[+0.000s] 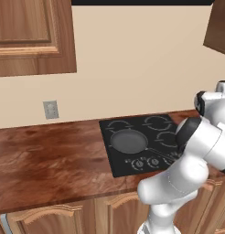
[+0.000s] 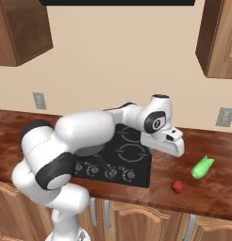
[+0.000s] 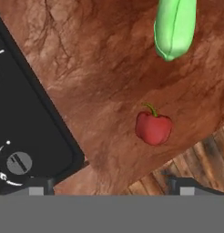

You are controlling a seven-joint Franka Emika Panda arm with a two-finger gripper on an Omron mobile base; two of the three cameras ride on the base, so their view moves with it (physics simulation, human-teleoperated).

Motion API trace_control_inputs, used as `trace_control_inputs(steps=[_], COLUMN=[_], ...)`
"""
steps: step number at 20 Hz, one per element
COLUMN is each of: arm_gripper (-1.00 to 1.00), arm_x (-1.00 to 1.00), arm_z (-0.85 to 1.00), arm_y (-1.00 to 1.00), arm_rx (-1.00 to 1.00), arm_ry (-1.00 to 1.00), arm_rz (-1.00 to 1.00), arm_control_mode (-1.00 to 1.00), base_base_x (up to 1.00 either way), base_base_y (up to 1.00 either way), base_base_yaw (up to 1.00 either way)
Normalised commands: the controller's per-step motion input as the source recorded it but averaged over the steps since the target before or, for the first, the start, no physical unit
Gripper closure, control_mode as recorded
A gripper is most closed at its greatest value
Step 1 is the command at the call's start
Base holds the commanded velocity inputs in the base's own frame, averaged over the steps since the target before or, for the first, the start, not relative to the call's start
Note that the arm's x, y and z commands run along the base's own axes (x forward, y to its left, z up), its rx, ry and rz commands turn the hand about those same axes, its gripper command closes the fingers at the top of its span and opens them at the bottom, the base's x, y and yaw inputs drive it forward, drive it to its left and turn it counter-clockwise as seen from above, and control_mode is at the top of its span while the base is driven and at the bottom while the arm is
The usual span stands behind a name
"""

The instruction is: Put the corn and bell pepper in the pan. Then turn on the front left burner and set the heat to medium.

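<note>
The dark grey pan [image 1: 128, 140] sits on the front left burner of the black cooktop [image 1: 115, 164], its thin black handle pointing right. To the right of the cooktop, the green corn [image 2: 202, 167] and the red bell pepper [image 2: 178, 187] lie on the reddish-brown counter. My gripper [image 2: 170, 156] hangs above the counter just right of the cooktop edge, left of both vegetables. In the hand view the gripper [image 3: 109, 189] is open and empty, with the bell pepper [image 3: 153, 127] ahead of it and the corn [image 3: 174, 27] farther off.
Control knobs [image 2: 111, 173] line the cooktop's front edge; one knob [image 3: 18, 163] is close to my left fingertip. The counter's front edge [image 3: 145, 170] runs just past the pepper, with floor beyond. Wall outlets [image 2: 225, 116] and upper cabinets [image 1: 34, 36] stand behind.
</note>
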Motion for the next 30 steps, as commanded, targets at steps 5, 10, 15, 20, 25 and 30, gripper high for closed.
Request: trace_control_inputs(steps=[5,10,15,20,25,30], arm_gripper=[-1.0,-1.0,-1.0,-1.0,-1.0,-1.0], arm_x=[-0.87,-0.41,0.12,0.59,0.37,0.0], arm_z=[0.0,-0.27,-0.21,-0.38,-0.27,-0.02], arm_y=[-0.1,-0.26,-0.35,-0.19,-0.09,-0.16], arm_rx=[0.06,0.08,0.1,0.06,0.04,0.03], arm_ry=[0.0,-0.01,0.01,0.05,0.01,0.0], arm_rz=[0.31,0.26,0.17,0.09,0.09,0.01], arm_control_mode=[-1.0,-1.0,-1.0,-1.0,-1.0,-1.0], base_base_x=[0.0,0.0,0.0,0.0,0.0,0.0], base_base_y=[0.0,0.0,0.0,0.0,0.0,0.0], base_base_yaw=[0.0,0.0,0.0,0.0,0.0,0.0])
